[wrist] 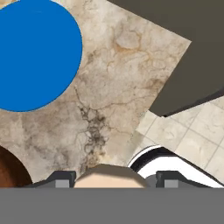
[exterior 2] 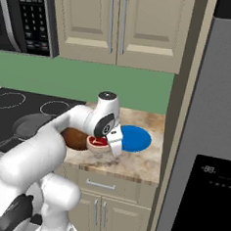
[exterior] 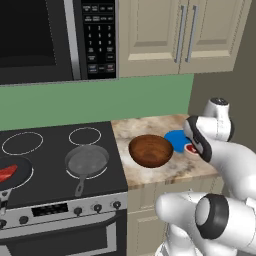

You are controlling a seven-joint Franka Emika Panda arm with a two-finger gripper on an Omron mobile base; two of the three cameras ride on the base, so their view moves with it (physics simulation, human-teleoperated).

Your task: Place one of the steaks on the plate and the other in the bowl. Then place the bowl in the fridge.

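1. The fat-rimmed steak (exterior 2: 98,141) sits between the fingers of the gripper (exterior 2: 101,145), lifted above the counter (exterior 2: 133,160); in the hand view its pale rim (wrist: 109,176) fills the gap between the two fingertips (wrist: 61,179), so the jaws are clamped on it.
2. The bowl (exterior: 151,150) stands on the counter just left of the held steak and is empty. In the right base view the arm covers most of it.
3. The plate (exterior 2: 135,137) lies bare just right of the gripper, beside the bowl.
4. The all-red steak (exterior: 7,173) lies in a black pan (exterior: 12,176) at the stove's (exterior: 55,150) left edge, seen from the left base view.
5. An empty grey frying pan (exterior: 86,161) rests on the stove between that steak and the bowl.
6. The fridge (exterior 2: 208,144) rises right of the counter, doors closed.
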